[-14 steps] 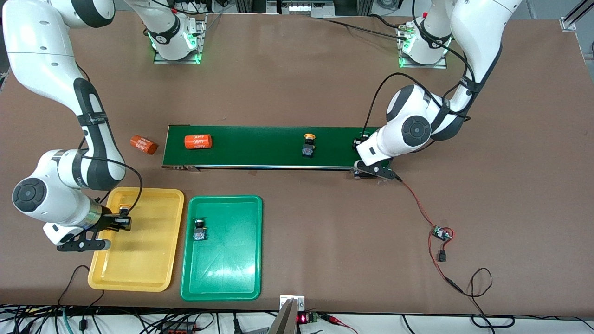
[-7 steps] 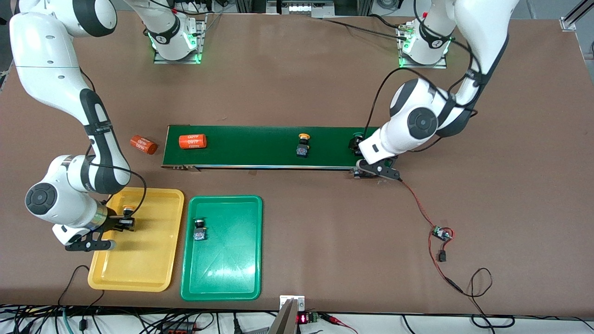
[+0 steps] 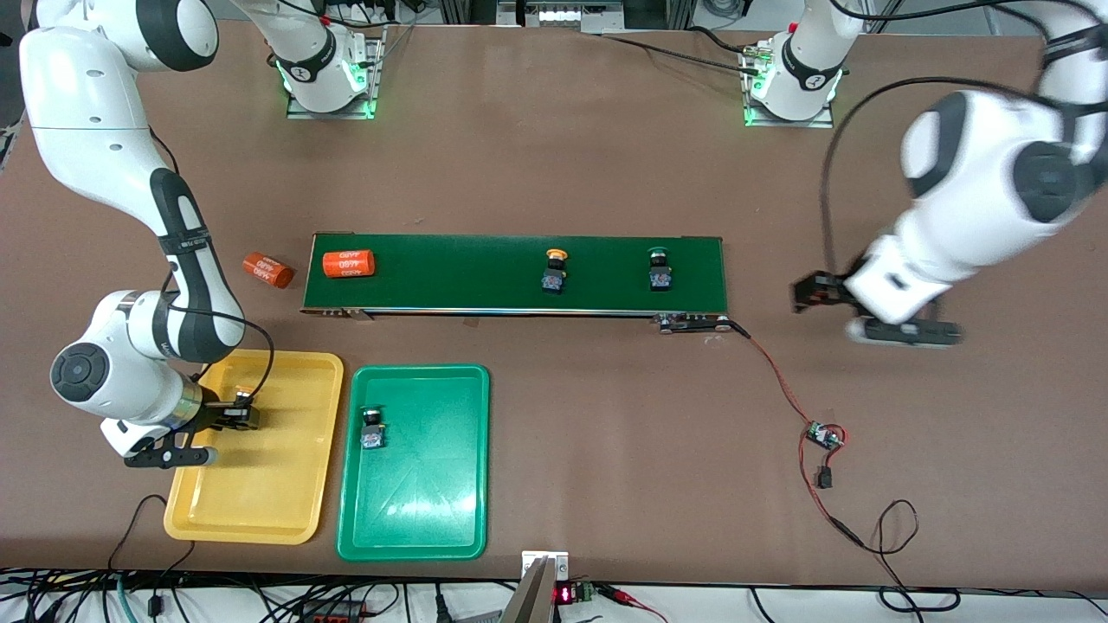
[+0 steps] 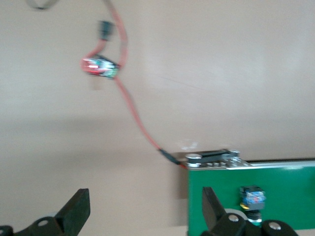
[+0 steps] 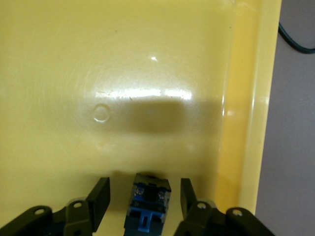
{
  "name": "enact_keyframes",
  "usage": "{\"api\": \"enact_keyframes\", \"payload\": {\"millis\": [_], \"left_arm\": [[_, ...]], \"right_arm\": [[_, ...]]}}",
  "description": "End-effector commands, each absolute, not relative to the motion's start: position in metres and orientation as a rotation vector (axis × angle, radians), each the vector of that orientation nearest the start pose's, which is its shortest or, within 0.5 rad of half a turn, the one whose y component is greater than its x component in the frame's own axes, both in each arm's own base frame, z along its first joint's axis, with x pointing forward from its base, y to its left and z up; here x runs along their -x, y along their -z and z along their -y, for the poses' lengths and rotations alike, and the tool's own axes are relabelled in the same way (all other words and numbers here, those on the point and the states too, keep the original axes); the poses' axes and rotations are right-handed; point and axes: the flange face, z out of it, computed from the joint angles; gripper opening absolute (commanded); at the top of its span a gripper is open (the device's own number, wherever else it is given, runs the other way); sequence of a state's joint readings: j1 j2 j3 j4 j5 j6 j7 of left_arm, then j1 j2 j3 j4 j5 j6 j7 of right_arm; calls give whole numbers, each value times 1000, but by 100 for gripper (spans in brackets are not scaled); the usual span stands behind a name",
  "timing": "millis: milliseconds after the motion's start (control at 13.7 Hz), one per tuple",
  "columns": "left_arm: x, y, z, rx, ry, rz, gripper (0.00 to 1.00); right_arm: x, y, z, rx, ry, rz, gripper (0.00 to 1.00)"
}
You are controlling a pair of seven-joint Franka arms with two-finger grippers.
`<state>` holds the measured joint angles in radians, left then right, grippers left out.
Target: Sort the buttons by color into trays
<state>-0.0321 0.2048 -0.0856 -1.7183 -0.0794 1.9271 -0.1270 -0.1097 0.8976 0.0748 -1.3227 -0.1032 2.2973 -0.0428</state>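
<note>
Right gripper (image 3: 238, 414) sits low in the yellow tray (image 3: 260, 510), lower left of frame, jaws parted around a yellow button (image 5: 147, 204), probably releasing it. Left gripper (image 3: 814, 298) is spread wide, empty, mid-right off the conveyor (image 3: 467, 285), where a green button (image 3: 660, 270) and another yellow button (image 3: 554, 271) wait.

The brown table (image 3: 554, 156) carries a long dark-green conveyor belt (image 3: 467, 272), yellow plastic tray (image 3: 277, 484), green plastic tray (image 3: 433, 484), two orange cylinders (image 3: 267, 269) and a red-wired circuit board (image 3: 822, 435).
</note>
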Motion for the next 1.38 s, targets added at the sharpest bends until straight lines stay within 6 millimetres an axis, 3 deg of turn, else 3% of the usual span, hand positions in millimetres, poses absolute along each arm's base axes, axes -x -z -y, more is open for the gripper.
{"api": "enact_keyframes", "payload": {"millis": [0,218,291,437,655,728,874,1019,1311], "left_arm": [[-630,-514,30,3216,-29,155,100],[-625,-557,-4,3197,-46,220,100],[-620,-559,-6,3181,-98,215,100],[-605,-587,-9,3159,-67,151,100],[-606,-585,-9,3160,-61,103,100],[-607,-587,-10,3160,-55,42,100],[-610,-585,-10,3173,-61,-72,100],[-609,-598,-12,3166,-27,89,100],[-603,-608,-10,3163,-32,101,100]], "right_arm": [[-751,-214,38,3160,145,75,69],[-746,-255,34,3146,61,58,76],[-744,-274,34,3137,46,51,77],[-735,-317,21,3134,-30,72,81],[-721,-371,6,3136,-75,101,88],[-715,-381,2,3106,-109,96,98],[-707,-398,-9,3026,-134,55,100],[-701,-399,-22,3019,-162,65,100],[-692,-399,-56,3040,-196,-64,100]]}}
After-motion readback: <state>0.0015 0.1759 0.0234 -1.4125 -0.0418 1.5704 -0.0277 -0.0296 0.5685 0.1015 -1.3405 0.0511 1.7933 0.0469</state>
